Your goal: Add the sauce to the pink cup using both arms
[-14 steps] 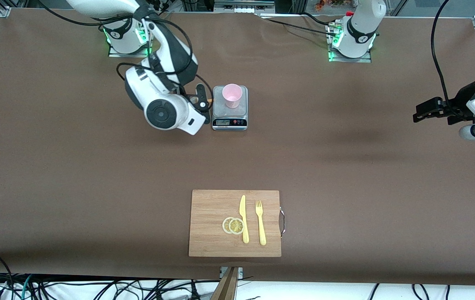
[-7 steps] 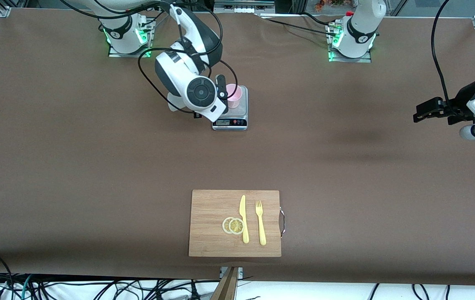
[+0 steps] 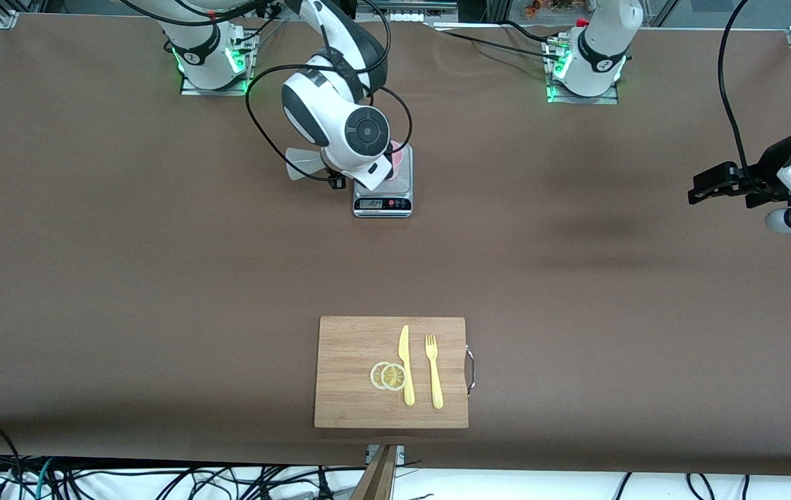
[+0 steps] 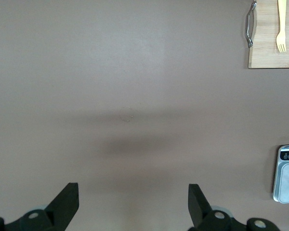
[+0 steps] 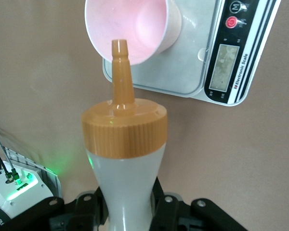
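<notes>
A high camera across the table (image 3: 89,278) faces both robot bases, taking in the whole brown surface. The left wrist camera looks straight down from well above, the cutting board (image 4: 274,38) at one edge of its picture and the kitchen scale (image 4: 288,175) at another; both also show in the front view. The right wrist camera sits close, looking along the squeeze bottle (image 5: 125,159) to the pink cup (image 5: 132,26) on that same scale.
</notes>
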